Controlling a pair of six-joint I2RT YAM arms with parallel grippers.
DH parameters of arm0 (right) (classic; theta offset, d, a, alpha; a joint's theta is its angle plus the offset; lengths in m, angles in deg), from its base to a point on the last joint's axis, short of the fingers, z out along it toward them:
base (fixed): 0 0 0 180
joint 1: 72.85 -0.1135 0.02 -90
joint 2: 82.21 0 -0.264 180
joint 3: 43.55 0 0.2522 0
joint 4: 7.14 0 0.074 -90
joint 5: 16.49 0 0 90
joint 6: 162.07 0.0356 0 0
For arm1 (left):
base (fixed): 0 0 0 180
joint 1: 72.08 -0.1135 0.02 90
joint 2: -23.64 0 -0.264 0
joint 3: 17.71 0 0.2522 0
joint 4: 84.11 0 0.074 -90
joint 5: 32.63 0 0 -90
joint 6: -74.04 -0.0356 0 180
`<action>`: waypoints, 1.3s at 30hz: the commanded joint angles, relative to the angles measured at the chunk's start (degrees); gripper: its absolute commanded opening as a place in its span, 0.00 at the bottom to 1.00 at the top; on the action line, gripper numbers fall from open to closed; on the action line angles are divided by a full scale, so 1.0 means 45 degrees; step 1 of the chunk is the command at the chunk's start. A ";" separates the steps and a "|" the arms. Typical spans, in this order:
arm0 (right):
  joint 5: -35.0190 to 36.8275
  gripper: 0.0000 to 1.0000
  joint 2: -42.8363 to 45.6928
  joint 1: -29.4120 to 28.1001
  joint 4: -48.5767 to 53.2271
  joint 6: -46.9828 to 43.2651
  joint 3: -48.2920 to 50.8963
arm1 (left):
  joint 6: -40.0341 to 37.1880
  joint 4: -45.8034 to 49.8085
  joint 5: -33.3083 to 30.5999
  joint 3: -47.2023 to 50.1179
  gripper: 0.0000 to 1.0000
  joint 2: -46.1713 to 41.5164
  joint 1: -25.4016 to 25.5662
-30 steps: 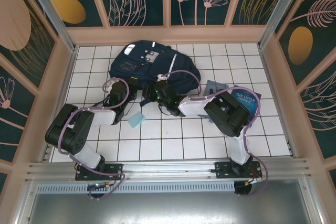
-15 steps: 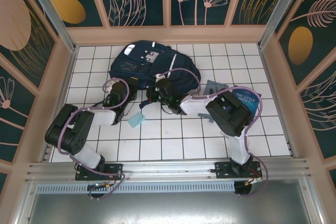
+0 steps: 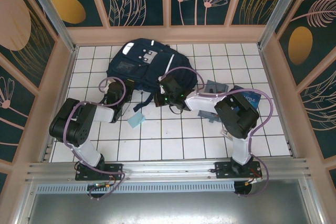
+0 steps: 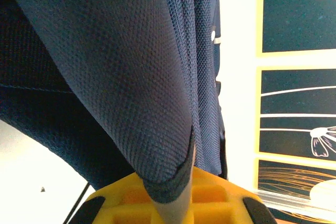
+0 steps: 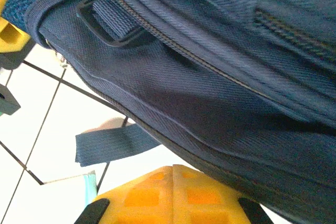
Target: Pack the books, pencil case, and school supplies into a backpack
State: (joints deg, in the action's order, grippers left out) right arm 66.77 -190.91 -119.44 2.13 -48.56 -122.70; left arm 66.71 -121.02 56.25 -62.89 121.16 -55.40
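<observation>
The navy backpack (image 3: 149, 66) lies at the back of the tiled table, tilted toward the left. My left gripper (image 3: 127, 97) is at its near left edge, shut on a fold of the backpack's mesh fabric (image 4: 157, 129), whose dark hem sits between the yellow fingers (image 4: 220, 203). My right gripper (image 3: 156, 98) is shut under the backpack's near rim (image 5: 210, 103), its pads meeting with nothing visible between them. A light-blue flat piece (image 3: 137, 120) lies just in front. The grey-blue pencil case (image 3: 212, 86) and a blue book (image 3: 253, 99) lie on the right, partly hidden by the right arm.
A loose dark strap (image 5: 113, 142) trails on the tiles beside my right gripper (image 5: 172, 169), over a beige piece (image 5: 105, 123). The light-blue piece's corner (image 5: 90, 184) lies close by. Tall walls (image 3: 68, 77) stand on three sides of the white tiled table (image 3: 173, 140).
The right gripper has closed and moved up against the backpack's rim. The backpack has shifted back and to the left. The left arm, still gripping, has swung left with it.
</observation>
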 commanded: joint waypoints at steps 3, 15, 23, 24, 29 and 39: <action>-0.0021 0.00 0.0534 0.0099 0.0102 -0.0311 -0.0040 | -0.0060 -0.1490 0.0870 -0.0632 0.00 -0.0031 -0.0175; -0.0305 0.61 -0.0445 0.0238 -0.2578 0.0840 -0.1599 | 0.1927 -0.1587 0.2088 -0.1239 0.00 0.0085 0.1204; 0.1614 0.65 -0.0648 0.0304 -0.3372 0.0388 -0.1060 | 0.2371 -0.1812 0.1872 -0.1032 0.00 -0.0023 0.1426; 0.2172 0.65 -0.0705 0.0313 -0.3377 0.0210 -0.1109 | 0.2376 -0.1721 0.1905 -0.1110 0.00 -0.0073 0.1457; 0.3278 0.65 -0.1277 0.0299 -0.3429 -0.0873 -0.1766 | 0.2397 -0.1496 0.2230 -0.1179 0.00 -0.0231 0.1521; 0.5122 0.27 -0.1850 0.0177 -0.4913 -0.2337 -0.1791 | 0.2089 -0.0220 0.1785 -0.0594 0.00 -0.1773 0.1550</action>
State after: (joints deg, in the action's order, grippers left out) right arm 80.94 -198.02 -120.56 -11.16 -55.03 -129.80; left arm 76.70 -120.32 58.17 -65.64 118.97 -50.11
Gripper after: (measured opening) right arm 0.304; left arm 0.051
